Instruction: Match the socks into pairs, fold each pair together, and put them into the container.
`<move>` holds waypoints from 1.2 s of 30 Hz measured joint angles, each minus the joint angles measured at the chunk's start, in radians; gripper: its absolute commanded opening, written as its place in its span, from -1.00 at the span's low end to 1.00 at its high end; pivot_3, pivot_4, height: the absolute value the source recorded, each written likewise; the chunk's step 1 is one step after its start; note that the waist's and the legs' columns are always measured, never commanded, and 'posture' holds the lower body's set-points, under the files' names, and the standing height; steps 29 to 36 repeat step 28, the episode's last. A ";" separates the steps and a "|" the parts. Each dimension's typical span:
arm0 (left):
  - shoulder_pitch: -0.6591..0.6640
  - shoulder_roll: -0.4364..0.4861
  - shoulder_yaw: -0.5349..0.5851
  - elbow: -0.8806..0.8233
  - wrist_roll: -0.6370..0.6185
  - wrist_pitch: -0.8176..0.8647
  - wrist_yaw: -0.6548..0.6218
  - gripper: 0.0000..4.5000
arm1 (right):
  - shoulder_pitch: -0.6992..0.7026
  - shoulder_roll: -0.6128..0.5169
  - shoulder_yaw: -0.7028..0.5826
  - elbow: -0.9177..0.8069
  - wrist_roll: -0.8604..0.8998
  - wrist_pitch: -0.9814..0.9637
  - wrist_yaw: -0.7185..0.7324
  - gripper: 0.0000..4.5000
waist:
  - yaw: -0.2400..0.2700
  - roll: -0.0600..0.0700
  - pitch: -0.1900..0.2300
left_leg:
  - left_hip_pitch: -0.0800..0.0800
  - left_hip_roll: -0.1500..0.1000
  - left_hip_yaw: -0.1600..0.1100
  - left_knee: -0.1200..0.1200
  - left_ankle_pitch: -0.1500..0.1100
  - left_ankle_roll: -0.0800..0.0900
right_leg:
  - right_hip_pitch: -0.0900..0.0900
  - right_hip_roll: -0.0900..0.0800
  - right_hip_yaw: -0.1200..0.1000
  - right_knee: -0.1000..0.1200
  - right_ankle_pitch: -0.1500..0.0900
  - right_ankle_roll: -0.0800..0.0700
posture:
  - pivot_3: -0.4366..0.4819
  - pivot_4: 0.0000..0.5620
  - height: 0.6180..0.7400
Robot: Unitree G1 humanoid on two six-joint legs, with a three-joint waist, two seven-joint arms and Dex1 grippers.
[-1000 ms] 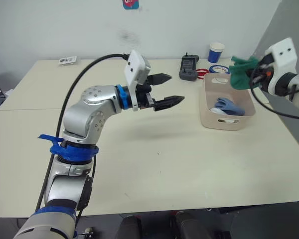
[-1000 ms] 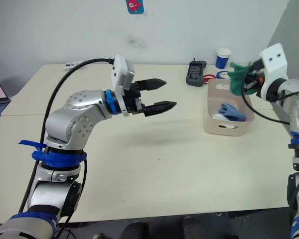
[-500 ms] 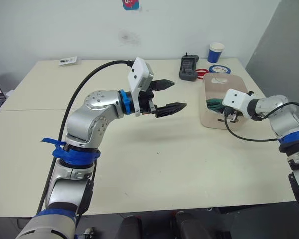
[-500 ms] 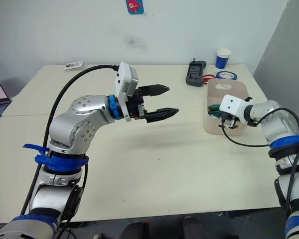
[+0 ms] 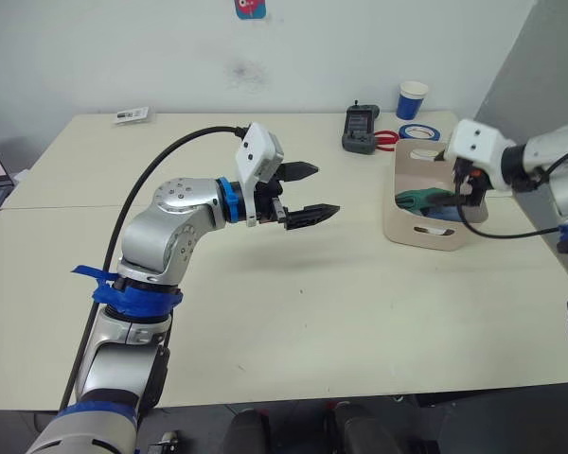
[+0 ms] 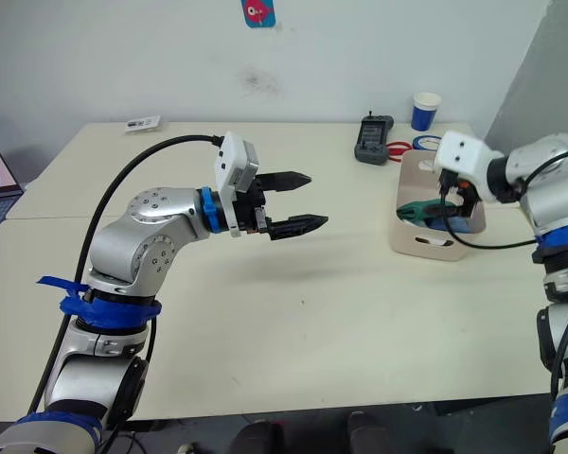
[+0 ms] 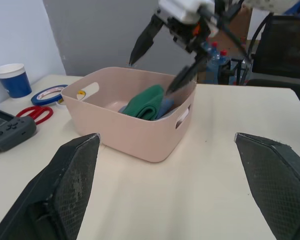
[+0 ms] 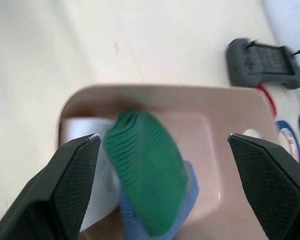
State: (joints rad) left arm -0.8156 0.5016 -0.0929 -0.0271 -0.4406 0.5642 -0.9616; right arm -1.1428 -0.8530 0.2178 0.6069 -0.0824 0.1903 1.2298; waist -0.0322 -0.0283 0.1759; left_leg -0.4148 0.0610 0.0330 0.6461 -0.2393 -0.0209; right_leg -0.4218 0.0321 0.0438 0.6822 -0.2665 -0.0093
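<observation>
We see the folded dark green pair lying in the tub, on top of the light blue pair and beside the white pair. Our right gripper hangs just above the tub with its fingers spread and nothing between them. Our left gripper hovers over the bare counter, well apart from the tub, fingers spread and empty.

From how things lie, we judge the socks all stowed, so the risks are small ones. The green pair sits high and tilted toward the tub wall; if our right fingers dip or swing sideways as we lift away, a tip could snag the soft knit and drag the fold open, or pull it over the rim. A bump against the rim could also shove the light tub toward the scissors and the tape roll near it.
</observation>
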 measured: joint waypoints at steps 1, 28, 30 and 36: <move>0.012 0.018 0.001 0.003 0.008 -0.011 -0.007 1.00 | 0.000 0.006 -0.021 -0.035 0.031 0.049 0.009 0.98 | -0.001 0.000 0.000 | 0.000 0.000 0.000 0.000 0.000 0.000 | 0.000 0.000 0.000 0.000 0.000 0.000 | -0.05 -0.47 1.00; 0.907 -0.108 0.168 -0.312 0.219 -0.204 0.496 1.00 | 1.092 0.639 -0.098 -1.050 0.135 0.344 -0.867 0.98 | 0.001 -0.004 -0.005 | 0.005 0.000 -0.003 -0.001 0.002 -0.004 | 0.002 -0.005 0.000 0.006 -0.003 0.006 | -0.05 -0.47 1.00; 0.907 -0.108 0.168 -0.312 0.219 -0.204 0.496 1.00 | 1.092 0.639 -0.098 -1.050 0.135 0.344 -0.867 0.98 | 0.001 -0.004 -0.005 | 0.005 0.000 -0.003 -0.001 0.002 -0.004 | 0.002 -0.005 0.000 0.006 -0.003 0.006 | -0.05 -0.47 1.00; 0.907 -0.108 0.168 -0.312 0.219 -0.204 0.496 1.00 | 1.092 0.639 -0.098 -1.050 0.135 0.344 -0.867 0.98 | 0.001 -0.004 -0.005 | 0.005 0.000 -0.003 -0.001 0.002 -0.004 | 0.002 -0.005 0.000 0.006 -0.003 0.006 | -0.05 -0.47 1.00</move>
